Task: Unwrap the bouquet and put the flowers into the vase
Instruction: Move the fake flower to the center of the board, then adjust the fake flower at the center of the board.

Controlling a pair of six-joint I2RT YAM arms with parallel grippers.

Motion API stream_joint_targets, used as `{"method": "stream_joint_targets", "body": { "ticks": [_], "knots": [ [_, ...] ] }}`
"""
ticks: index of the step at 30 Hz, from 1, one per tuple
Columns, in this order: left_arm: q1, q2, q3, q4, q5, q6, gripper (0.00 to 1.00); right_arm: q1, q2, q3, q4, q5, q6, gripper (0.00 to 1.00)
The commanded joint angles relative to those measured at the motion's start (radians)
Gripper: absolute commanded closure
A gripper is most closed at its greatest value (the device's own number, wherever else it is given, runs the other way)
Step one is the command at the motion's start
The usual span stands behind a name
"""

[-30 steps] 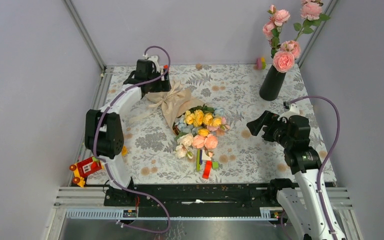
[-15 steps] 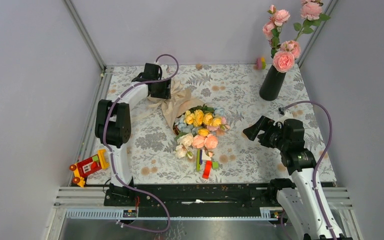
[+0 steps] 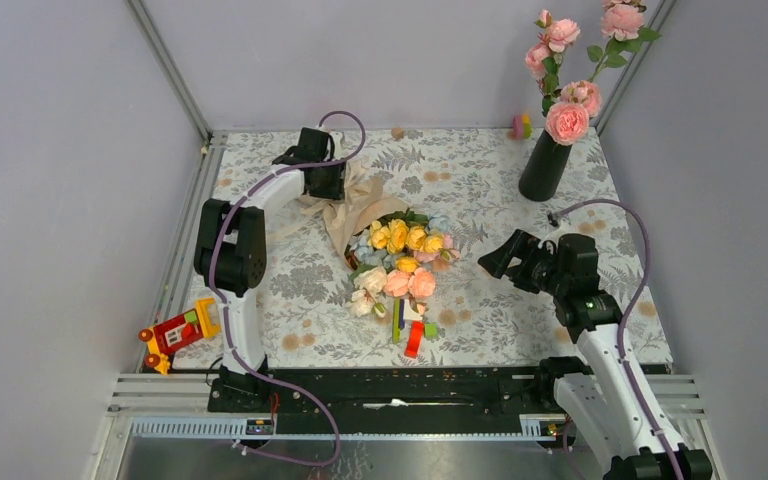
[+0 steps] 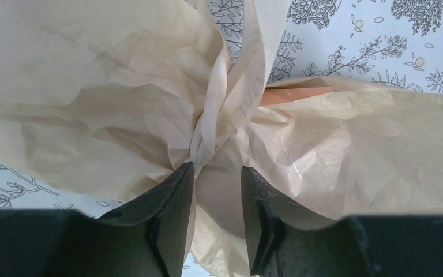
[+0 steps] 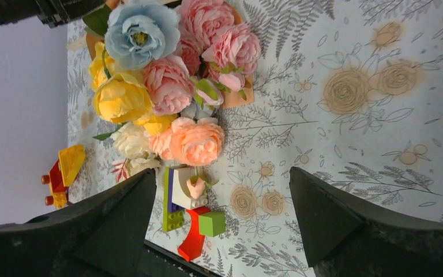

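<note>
so, far left: a red+yellow toy [image 3: 172,333] sits at the table [image 3: 520,330] edge, near the l arm's base. the l gripper [image 3: 325,184] is at back-left, low over the tail end of the bouquet [image 3: 385,238]. in the wrist view its fingers [image 4: 173,219] stand close together either side of the crinkled beige paper [image 4: 334,150], right under the knot of the cream ribbon [image 4: 219,98]. paper fills the gap btwn them. can't tell if they're actually pinching it or just straddling it.

the bouquet lies flat mid-table, wrapped and tied, w/ the paper cone pointing back-left and the flowers [image 3: 407,262] fanning toward the near-right: yellow, pink, pale blue, cream. just beside the blooms on the near side is a small heap of bricks [image 3: 410,332], green, red, white; a small pink bud lies against them in the r wrist view.

the r gripper [image 3: 490,262] hangs right of the flowers, apart from them, jaws spread wide w/ nothing btwn them, aimed at the blooms.

the black vase [image 3: 545,165] stands upright at back-right, well apart from the bouquet, w/ tall pink roses [image 3: 567,122] in it.
</note>
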Motion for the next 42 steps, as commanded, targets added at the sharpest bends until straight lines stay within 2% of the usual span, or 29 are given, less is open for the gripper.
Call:
{"method": "stream_joint_targets", "body": {
  "ticks": [1,5,9,13,19,20,24,26,33,41,42],
  "knots": [
    [0.0,0.013,0.03,-0.001,-0.02,-0.067,0.64,0.063,0.037,-0.019,0.088,-0.003,0.029,0.09],
    [0.0,0.015,0.025,0.001,-0.021,-0.11,0.82,0.145,0.07,-0.015,0.109,0.053,0.029,0.11],
    [0.002,0.001,0.01,0.024,-0.034,-0.157,0.93,0.219,0.122,-0.02,0.176,0.088,0.046,0.11],
    [0.008,-0.013,-0.006,0.049,-0.048,-0.224,1.0,0.301,0.202,-0.019,0.261,0.121,0.055,0.13],
    [0.024,-0.047,-0.069,0.117,-0.036,-0.317,1.0,0.438,0.34,0.004,0.361,0.228,0.008,0.15],
    [0.026,-0.056,-0.077,0.13,-0.015,-0.314,0.98,0.463,0.361,0.01,0.368,0.249,0.002,0.15],
    [0.026,-0.1,-0.105,0.164,-0.004,-0.269,0.65,0.535,0.413,-0.005,0.428,0.308,0.005,0.15],
    [0.027,-0.107,-0.103,0.155,-0.041,-0.245,0.55,0.564,0.437,-0.012,0.453,0.335,0.014,0.14],
    [0.034,-0.064,-0.064,0.108,-0.079,-0.204,0.41,0.665,0.541,0.037,0.407,0.506,0.021,0.13],
    [0.032,-0.037,-0.026,0.076,-0.168,-0.143,0.29,0.722,0.652,0.091,0.407,0.547,0.025,0.15],
    [0.032,-0.032,-0.024,0.074,-0.175,-0.143,0.24,0.723,0.666,0.095,0.406,0.55,0.027,0.16]
  ]
}}
